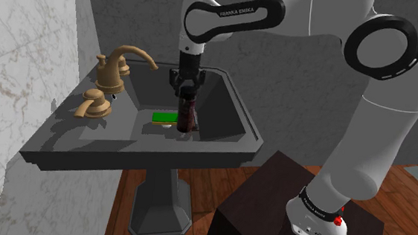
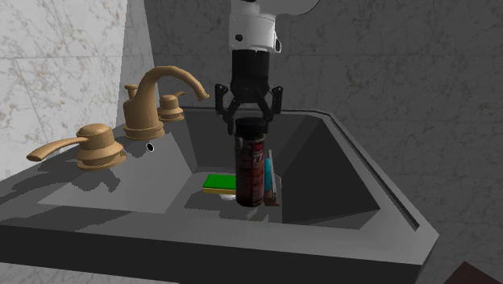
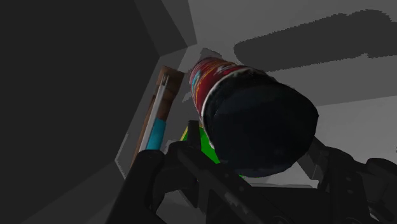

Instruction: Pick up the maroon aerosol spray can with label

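The maroon spray can stands upright in the dark sink basin, with a black cap and a printed label. My black gripper comes straight down onto it, fingers open around the top of the cap. The shoulder view has the can under the gripper, near the basin's front wall. Up close in the wrist view, the cap and the label sit between my fingers. Whether the can's base touches the basin floor I cannot tell.
A green block lies on the basin floor beside the can, and a thin blue-handled item leans just behind it. A bronze faucet with two handles stands on the pedestal sink's rim, against a marble wall. The stand is on wooden floor.
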